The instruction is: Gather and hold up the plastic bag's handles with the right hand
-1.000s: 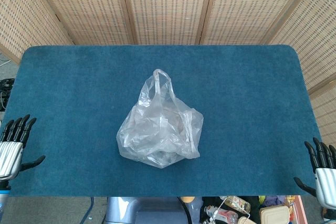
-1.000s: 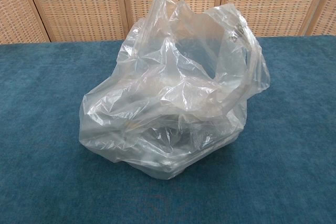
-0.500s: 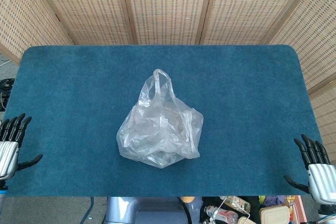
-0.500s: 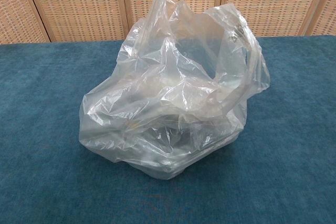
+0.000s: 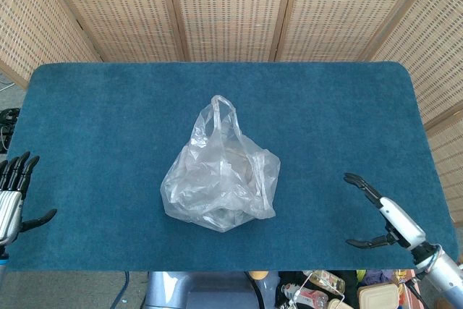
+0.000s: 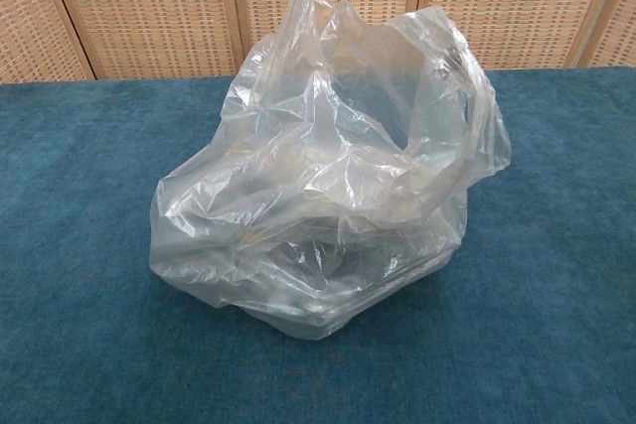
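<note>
The clear plastic bag (image 5: 219, 182) sits crumpled at the middle of the blue table (image 5: 108, 121), one handle loop (image 5: 224, 110) standing up toward the far edge; whatever lies inside is too blurred by the wrinkled film to identify. My right hand (image 5: 380, 215) now reaches in over the near right corner, fingers spread apart and empty, well apart from the bag, where half a second ago it hung at the edge. My left hand (image 5: 11, 197), partly cut off at the near left corner, has its fingers apart.
</note>
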`<action>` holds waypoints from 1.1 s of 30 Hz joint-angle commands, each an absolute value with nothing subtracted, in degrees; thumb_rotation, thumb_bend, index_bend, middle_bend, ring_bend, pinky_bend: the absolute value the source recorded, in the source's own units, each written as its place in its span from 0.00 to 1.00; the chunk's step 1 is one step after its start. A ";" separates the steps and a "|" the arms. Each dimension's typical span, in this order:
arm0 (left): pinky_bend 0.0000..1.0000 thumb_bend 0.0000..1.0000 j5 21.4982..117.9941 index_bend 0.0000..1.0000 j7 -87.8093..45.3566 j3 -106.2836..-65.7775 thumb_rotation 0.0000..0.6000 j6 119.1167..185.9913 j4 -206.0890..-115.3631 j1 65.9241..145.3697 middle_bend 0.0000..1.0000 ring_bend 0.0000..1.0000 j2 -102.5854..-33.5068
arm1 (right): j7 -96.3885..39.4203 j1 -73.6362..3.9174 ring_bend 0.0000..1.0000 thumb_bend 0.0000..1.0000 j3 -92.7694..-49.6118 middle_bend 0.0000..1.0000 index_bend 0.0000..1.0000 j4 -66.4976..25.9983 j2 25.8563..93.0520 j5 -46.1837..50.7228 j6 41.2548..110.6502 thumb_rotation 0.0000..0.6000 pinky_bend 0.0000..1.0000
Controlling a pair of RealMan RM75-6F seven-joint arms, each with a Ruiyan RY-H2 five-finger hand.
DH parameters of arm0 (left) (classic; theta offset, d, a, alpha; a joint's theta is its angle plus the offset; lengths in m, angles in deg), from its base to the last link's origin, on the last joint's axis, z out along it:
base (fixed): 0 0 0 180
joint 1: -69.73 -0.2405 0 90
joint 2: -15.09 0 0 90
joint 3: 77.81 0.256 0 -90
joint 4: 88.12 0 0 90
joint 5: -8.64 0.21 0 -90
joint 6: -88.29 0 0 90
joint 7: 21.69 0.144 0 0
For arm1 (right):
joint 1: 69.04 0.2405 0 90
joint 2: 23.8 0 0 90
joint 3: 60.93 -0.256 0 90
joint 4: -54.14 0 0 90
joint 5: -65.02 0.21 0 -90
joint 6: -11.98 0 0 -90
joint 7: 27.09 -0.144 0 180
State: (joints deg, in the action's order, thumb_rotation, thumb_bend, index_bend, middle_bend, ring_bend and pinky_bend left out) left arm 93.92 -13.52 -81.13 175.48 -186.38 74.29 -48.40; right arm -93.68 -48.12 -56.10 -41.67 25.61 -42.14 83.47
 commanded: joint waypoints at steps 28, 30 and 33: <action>0.00 0.01 91.45 0.00 -5.33 -82.79 1.00 173.08 -194.26 77.18 0.00 0.00 -47.97 | -132.74 -17.89 0.00 0.00 -54.51 0.11 0.04 -50.01 26.90 -41.07 63.16 1.00 0.05; 0.00 0.01 91.37 0.00 -5.43 -82.80 1.00 173.08 -194.21 77.18 0.00 0.00 -47.95 | -134.57 -17.19 0.00 0.00 -54.51 0.12 0.04 -49.73 27.02 -41.16 63.54 1.00 0.07; 0.00 0.01 91.11 0.00 -5.59 -82.91 1.00 173.14 -194.12 77.19 0.00 0.00 -47.93 | -138.84 -15.51 0.00 0.00 -54.24 0.13 0.06 -49.13 27.39 -41.57 64.00 1.00 0.07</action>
State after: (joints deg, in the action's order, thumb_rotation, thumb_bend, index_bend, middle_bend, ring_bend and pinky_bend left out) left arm 91.12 -5.59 -82.90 173.14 -194.12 77.20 -47.93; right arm -136.29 -16.99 -54.44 -49.71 27.01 -41.37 63.72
